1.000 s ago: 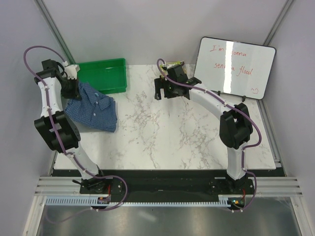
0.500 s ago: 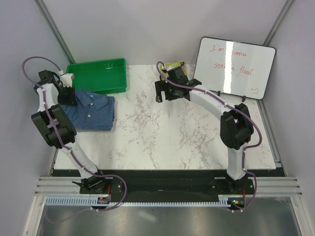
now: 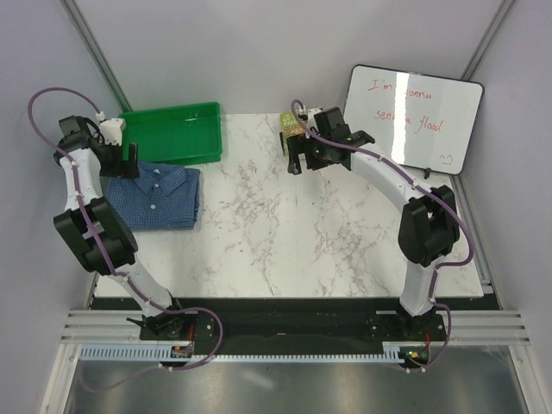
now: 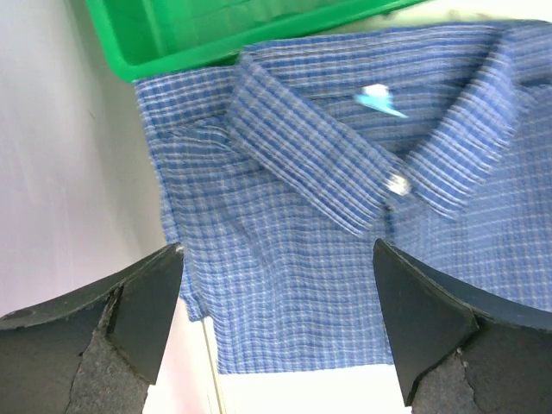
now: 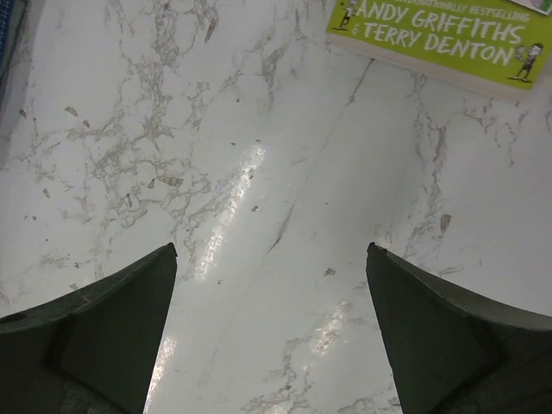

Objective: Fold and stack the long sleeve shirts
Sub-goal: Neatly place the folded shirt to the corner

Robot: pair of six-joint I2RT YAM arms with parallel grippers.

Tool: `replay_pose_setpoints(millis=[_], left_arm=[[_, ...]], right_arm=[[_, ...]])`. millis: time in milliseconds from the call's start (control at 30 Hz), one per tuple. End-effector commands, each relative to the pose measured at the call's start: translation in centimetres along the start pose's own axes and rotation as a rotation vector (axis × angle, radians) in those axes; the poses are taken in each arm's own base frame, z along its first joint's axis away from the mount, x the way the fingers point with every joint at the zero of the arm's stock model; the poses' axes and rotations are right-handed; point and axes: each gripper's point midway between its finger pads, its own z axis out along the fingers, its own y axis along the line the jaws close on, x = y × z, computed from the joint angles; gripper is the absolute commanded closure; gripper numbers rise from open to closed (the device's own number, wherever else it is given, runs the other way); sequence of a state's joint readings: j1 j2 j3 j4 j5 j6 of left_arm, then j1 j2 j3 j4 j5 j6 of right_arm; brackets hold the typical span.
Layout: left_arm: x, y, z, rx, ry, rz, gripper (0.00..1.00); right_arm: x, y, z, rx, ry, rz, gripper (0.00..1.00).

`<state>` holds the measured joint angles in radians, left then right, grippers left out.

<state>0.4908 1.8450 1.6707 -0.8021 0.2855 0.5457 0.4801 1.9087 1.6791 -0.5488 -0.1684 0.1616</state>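
Blue shirt (image 3: pixel 159 197) lies folded, collar up, at the left of the desk (image 3: pixel 285 233), just beside the green tray (image 3: pixel 169 113); probably the stack base. Over its collar the left fingers (image 4: pixel 147 302) spread wide, empty. The right fingers (image 5: pixel 112 319) spread wide over bare desk, empty.

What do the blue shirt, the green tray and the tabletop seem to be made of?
The blue shirt: woven cloth, matte; fine check weave and soft folds show. The green tray: likely moulded plastic, smooth, slightly glossy, rigid rim. The tabletop: marble look, white with grey veins, polished, as it reflects light; real stone or laminate, I cannot tell.
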Motion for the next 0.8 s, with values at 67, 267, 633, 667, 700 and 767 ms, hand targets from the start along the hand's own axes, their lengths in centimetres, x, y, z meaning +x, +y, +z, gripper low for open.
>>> replay_pose_setpoints(millis=[67,267,633,667,700,767], left_arm=[[1.1,-2.6,-0.3,0.036,0.01,0.036,0.03],[3.2,-1.0,4.7,0.019,0.079,-0.045,0.04],[7.5,-0.8,6.8,0.043,0.173,-0.126,0.04],[6.9,-0.8,6.4,0.047,0.154,-0.117,0.04],[5.8,-1.0,5.8,0.06,0.117,-0.112,0.04],[2.3,-1.5,3.4,0.083,0.015,-0.09,0.03]], right_arm=[[1.1,-1.7,-2.4,-0.004,0.029,-0.013,0.02],[2.4,-2.3,-2.9,-0.001,0.051,-0.012,0.02],[2.9,-2.3,-3.6,0.0,0.051,-0.024,0.02],[2.9,-2.3,-3.6,-0.001,0.053,-0.024,0.02],[2.8,-2.2,-3.7,-0.006,0.05,-0.026,0.02],[2.7,-2.1,-3.9,-0.012,0.047,-0.027,0.02]])
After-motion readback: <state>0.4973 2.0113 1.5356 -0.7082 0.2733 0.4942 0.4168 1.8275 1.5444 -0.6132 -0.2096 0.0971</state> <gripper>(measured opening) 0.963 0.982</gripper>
